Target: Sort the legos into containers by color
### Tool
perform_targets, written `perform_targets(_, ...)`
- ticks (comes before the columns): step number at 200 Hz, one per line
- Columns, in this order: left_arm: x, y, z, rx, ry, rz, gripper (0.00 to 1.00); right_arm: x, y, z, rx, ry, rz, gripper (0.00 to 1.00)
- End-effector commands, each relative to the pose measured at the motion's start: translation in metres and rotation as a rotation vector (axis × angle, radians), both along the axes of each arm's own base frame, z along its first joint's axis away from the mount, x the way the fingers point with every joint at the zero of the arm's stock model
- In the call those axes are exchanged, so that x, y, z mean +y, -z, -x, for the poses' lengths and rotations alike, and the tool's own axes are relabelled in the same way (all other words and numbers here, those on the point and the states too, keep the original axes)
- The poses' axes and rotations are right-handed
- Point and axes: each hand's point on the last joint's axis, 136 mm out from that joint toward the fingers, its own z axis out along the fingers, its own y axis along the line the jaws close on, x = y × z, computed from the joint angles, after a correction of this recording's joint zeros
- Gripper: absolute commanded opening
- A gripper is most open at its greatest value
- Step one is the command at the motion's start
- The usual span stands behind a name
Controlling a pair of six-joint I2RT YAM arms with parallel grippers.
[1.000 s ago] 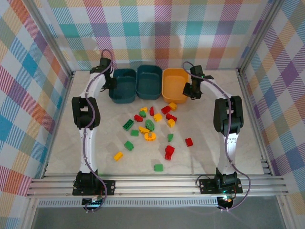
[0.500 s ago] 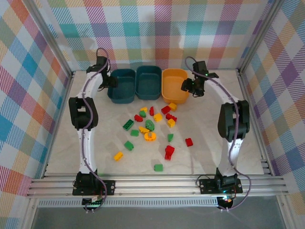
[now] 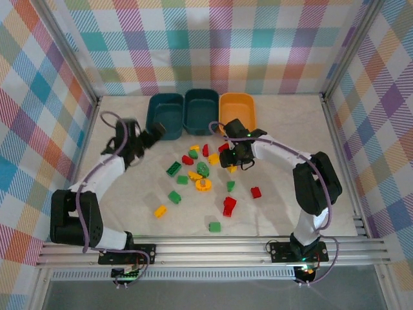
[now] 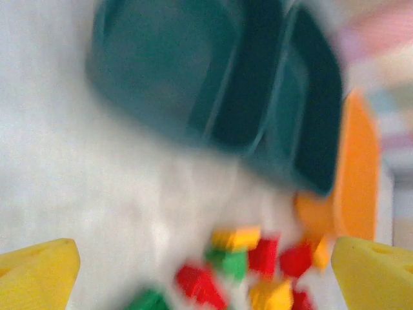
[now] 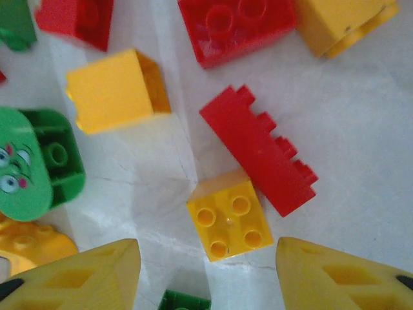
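Red, green and yellow legos lie scattered mid-table in front of the containers: two dark teal tubs and an orange one. My right gripper hangs open low over the pile's far right part. In the right wrist view its yellow fingers flank a yellow four-stud brick without touching it, and a long red brick lies against that brick. My left gripper is open and empty, just in front of the left teal tub; its wrist view is blurred, with fingertips wide apart.
A green brick with a printed face, a plain yellow block and a red studded brick lie close ahead of the right fingers. Aluminium rails edge the table, with plaid walls behind and at the sides.
Both arms left the containers. The right gripper opened and moved in over the pile. The left gripper opened wide and swung toward the near side, its arm folding low toward the near left.
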Motion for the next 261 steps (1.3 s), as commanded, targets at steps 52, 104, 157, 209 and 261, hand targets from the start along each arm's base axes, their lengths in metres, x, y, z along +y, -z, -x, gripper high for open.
perform_targets(52,-0.031,-0.013,0.069,-0.002,0.137,0.076,1.0,-0.003,0.025,-0.001,0.026,-0.062,0.083,0.5)
perform_targets(104,-0.031,-0.01,0.074,0.008,0.146,0.066,1.0,0.014,0.032,0.0,0.028,-0.076,0.076,0.41)
perform_targets(157,-0.033,-0.011,0.073,0.005,0.154,0.075,1.0,0.015,0.04,0.0,0.026,-0.054,0.117,0.34)
perform_targets(209,-0.033,-0.011,0.074,0.009,0.164,0.067,1.0,0.024,0.04,-0.009,0.016,-0.026,0.095,0.32)
perform_targets(261,-0.031,-0.002,0.081,0.042,0.15,0.073,1.0,0.03,-0.002,-0.008,-0.035,0.002,-0.001,0.16)
